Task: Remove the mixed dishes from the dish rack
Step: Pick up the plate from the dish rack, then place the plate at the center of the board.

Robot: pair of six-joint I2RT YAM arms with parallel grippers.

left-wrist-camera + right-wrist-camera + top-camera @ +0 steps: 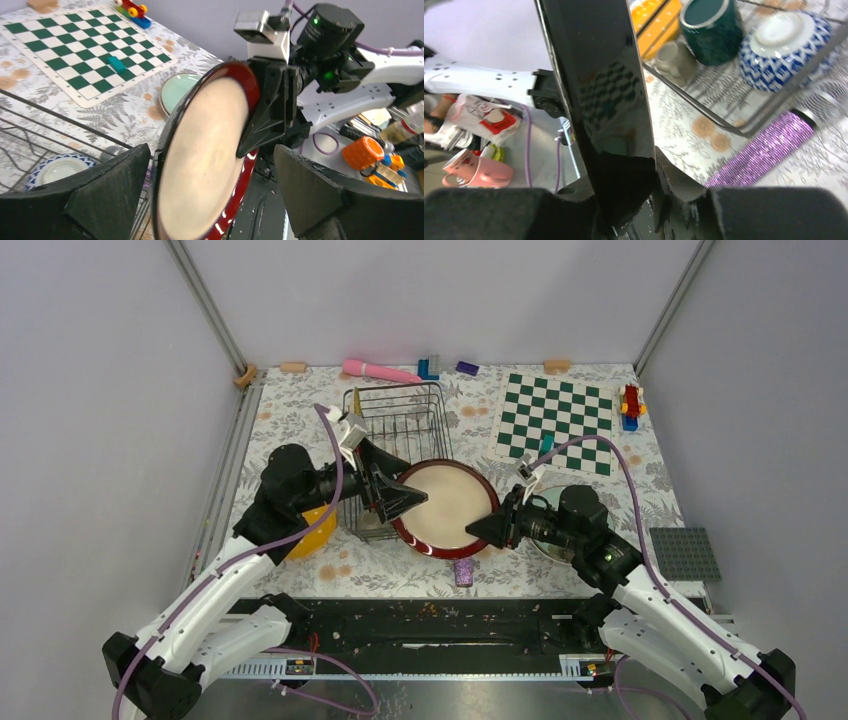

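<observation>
A large dark red-rimmed plate (445,505) hangs tilted just in front of the black wire dish rack (395,415). My right gripper (483,530) is shut on its right rim; the right wrist view shows the plate's glossy black underside (594,75) clamped between the fingers (649,200). My left gripper (405,502) is open at the plate's left edge, its fingers wide apart on either side of the plate (200,165). The teal mug (711,30), patterned bowl (784,45) and small greyish cup (674,60) sit in the rack.
A yellow plate (318,530) lies under my left arm, a pale green plate (548,535) under my right. The glittery purple cylinder (463,570) lies near the front. The chessboard (560,420) is back right, with toys along the back edge.
</observation>
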